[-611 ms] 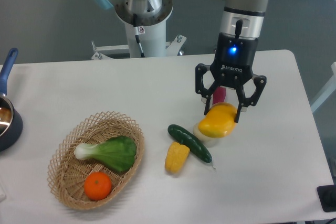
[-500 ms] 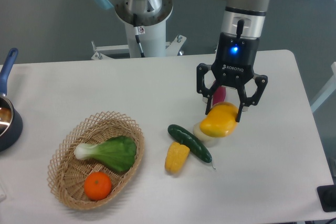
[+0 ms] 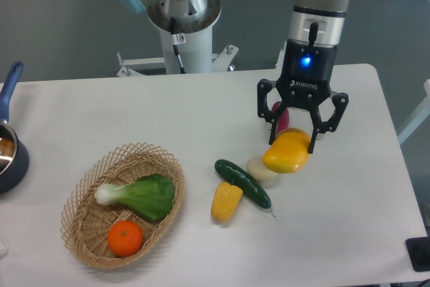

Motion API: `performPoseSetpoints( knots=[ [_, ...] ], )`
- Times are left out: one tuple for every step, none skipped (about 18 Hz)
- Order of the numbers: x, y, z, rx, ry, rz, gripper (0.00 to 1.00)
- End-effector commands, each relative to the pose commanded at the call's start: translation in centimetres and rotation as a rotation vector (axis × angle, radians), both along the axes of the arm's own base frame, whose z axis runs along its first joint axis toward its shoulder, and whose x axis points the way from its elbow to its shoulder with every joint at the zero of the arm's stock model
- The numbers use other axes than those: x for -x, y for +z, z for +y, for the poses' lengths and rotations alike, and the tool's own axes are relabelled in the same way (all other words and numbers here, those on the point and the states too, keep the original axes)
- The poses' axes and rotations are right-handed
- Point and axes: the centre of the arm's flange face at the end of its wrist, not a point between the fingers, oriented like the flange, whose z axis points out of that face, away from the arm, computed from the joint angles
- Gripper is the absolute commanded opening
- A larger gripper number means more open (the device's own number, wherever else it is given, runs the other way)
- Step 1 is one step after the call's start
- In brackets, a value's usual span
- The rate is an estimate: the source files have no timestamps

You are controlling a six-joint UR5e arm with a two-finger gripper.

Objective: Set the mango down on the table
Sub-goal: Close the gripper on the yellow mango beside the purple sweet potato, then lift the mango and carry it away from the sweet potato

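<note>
Gripper [image 3: 293, 140] w/ fingers clamped on mango [image 3: 287, 154], which hangs well above table [image 3: 168, 112], right of a pale round item [image 3: 261, 168]. Cucumber [image 3: 242, 183] & corn [image 3: 226, 201] lie nearby; basket [image 3: 75, 223] front-left.

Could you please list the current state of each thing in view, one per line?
gripper: shut on the mango.
mango: held, above a pale item.
cucumber: lying on the table.
corn: lying beside the cucumber.
basket: holds bok choy and tangerine.
pot: at left edge.
</note>
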Motion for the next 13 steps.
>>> performPoseSetpoints(
  knots=[
    [-0.1,0.0,0.1,0.003,-0.004,0.003,0.36],
    [-0.1,0.0,0.2,0.004,-0.006,0.005,0.36],
    [0.0,-0.1,0.3,0.007,-0.005,0.008,0.36],
    [0.1,-0.1,0.3,0.013,-0.002,0.009,0.36],
    [0.2,-0.3,0.2,0.022,-0.002,0.014,0.36],
    [0.2,-0.7,0.2,0.037,-0.016,0.027,0.36],
    [0.3,-1.3,0.2,0.059,-0.034,0.043,0.36],
    [0.5,-1.9,0.2,0.082,-0.049,0.056,0.36],
    [0.7,-2.7,0.2,0.102,-0.064,0.061,0.36],
    [0.8,-3.4,0.2,0.115,-0.084,0.068,0.36],
    [1.1,-4.3,0.2,0.132,-0.109,0.076,0.36],
    [1.4,-5.4,0.3,0.153,-0.135,0.085,0.36],
    [1.8,-6.4,0.3,0.176,-0.161,0.097,0.36]
  ],
)
